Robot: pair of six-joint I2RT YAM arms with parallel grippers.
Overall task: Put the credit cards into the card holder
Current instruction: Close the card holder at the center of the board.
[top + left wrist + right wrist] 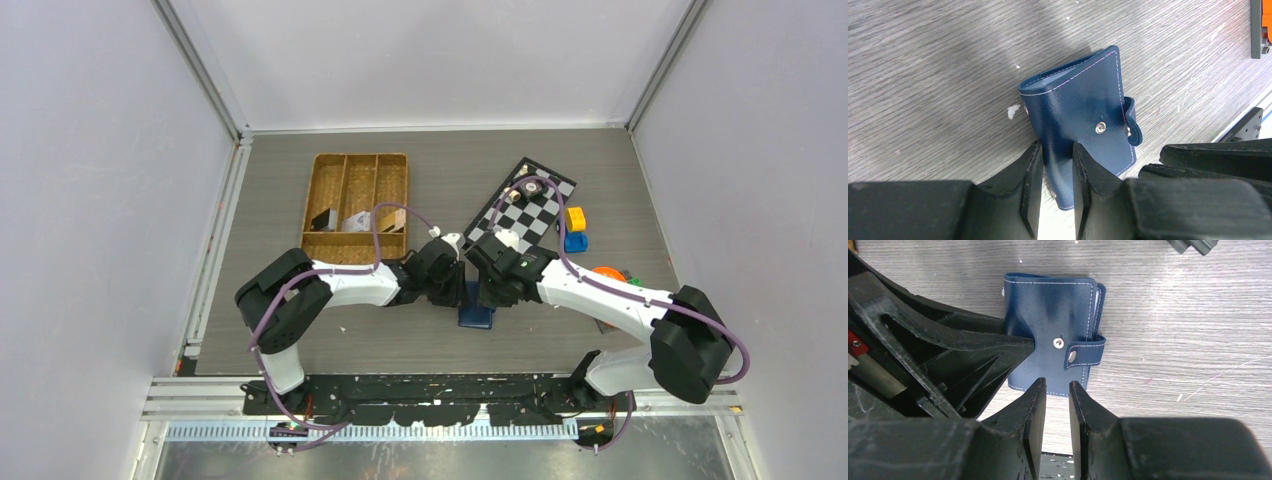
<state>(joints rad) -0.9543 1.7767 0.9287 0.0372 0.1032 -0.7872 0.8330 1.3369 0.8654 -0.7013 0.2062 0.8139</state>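
Navy-blue folding card holder (476,318) with white stitching lies folded on the grey wood-grain bench (620,170), close to the near edge and about midway along it, between the two arms' wrists. Its snap tab (1085,350) wraps round one side, and the tab's metal button sits just beside a second stud on the cover. The left fingers (1034,162) are closed on the holder, with one side of its cover pinched between them. The right fingers (1037,397) stand slightly parted at the holder's edge nearest them, their tips just over that edge; bare bench shows through the gap and nothing is clamped there. Toward the far left corner sits a brown wicker compartment tray (356,157), and the credit cards (355,222), one dark, one white and one tan, lie in its long compartments, well apart from the holder. A black-and-white checkerboard (540,210) lies toward the far right of the bench.
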